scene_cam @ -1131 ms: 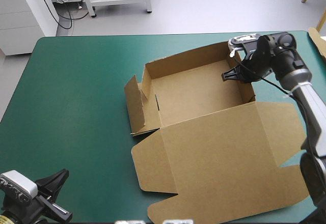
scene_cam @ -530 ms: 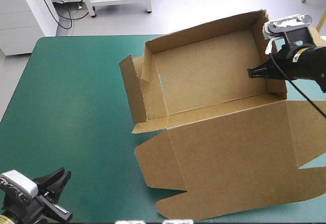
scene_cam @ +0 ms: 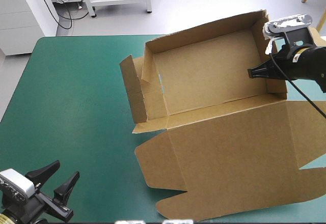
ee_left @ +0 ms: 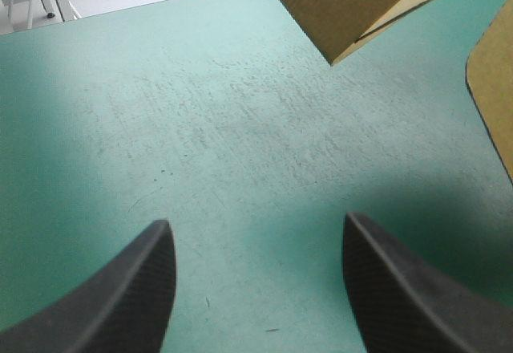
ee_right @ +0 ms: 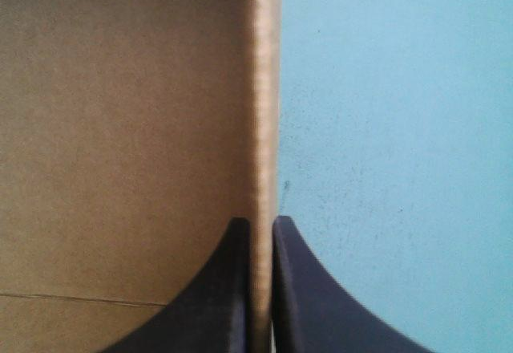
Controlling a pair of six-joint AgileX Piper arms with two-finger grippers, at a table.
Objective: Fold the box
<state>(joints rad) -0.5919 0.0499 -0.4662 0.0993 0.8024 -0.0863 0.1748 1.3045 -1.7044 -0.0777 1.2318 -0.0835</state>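
Your right gripper [scene_cam: 253,73], upper right in the high view, is clamped on the side wall of the box [scene_cam: 209,81]. The tray looks tipped up at centre, with its lid flat toward the lower right. Your left gripper [scene_cam: 57,177] hangs open at the lower left, well apart from the box. I'd judge the walls half done. Next, bring the left in to the loose flap [scene_cam: 133,89] on the tray's left end.

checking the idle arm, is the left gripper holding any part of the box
No, the left gripper stands open over the teal-green cover, with the box ahead of it and apart.
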